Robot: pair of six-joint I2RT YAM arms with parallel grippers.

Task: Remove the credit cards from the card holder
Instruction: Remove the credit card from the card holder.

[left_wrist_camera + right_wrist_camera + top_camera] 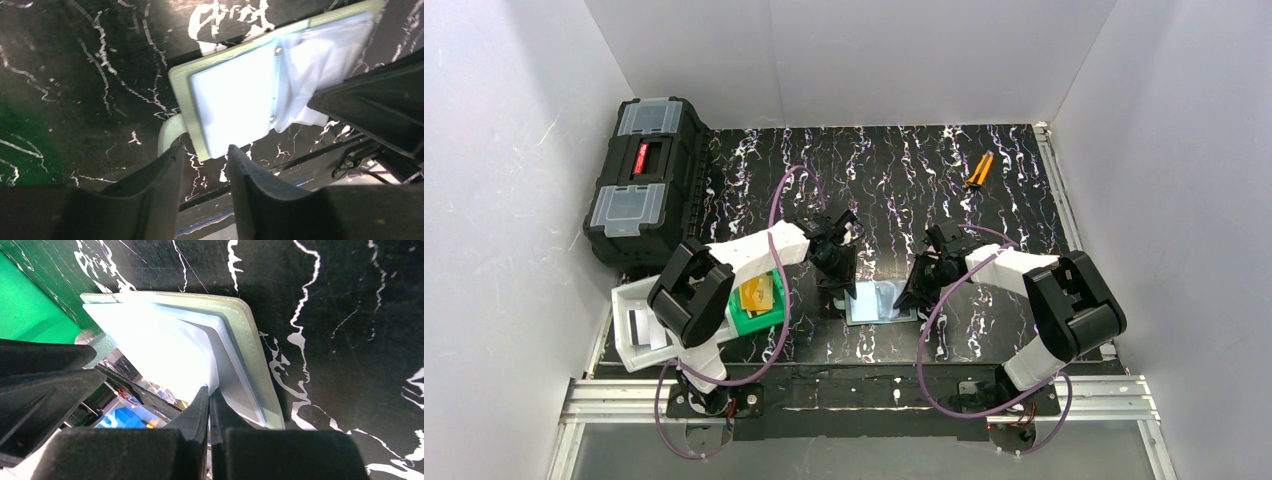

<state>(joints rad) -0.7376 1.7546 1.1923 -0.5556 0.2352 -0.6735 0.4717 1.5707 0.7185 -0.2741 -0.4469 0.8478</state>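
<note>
The card holder (pixel 876 302) lies open on the black marbled table, its pale blue-grey inside facing up. My right gripper (pixel 912 293) is shut on a pale pocket flap at the holder's right edge; in the right wrist view the fingers (pixel 210 395) pinch that flap of the holder (pixel 165 340). My left gripper (pixel 840 278) is open at the holder's left side; in the left wrist view (pixel 205 156) its tips flank the near corner of the holder (pixel 235 105) without closing on it. Gold-orange credit cards (pixel 759 294) lie in the green bin. I see no card in the holder.
The green bin (pixel 746 322) and a white bin (pixel 629 335) stand at the front left under the left arm. A black toolbox (pixel 644 180) stands at the back left. An orange-handled tool (pixel 979 170) lies at the back right. White walls enclose the table.
</note>
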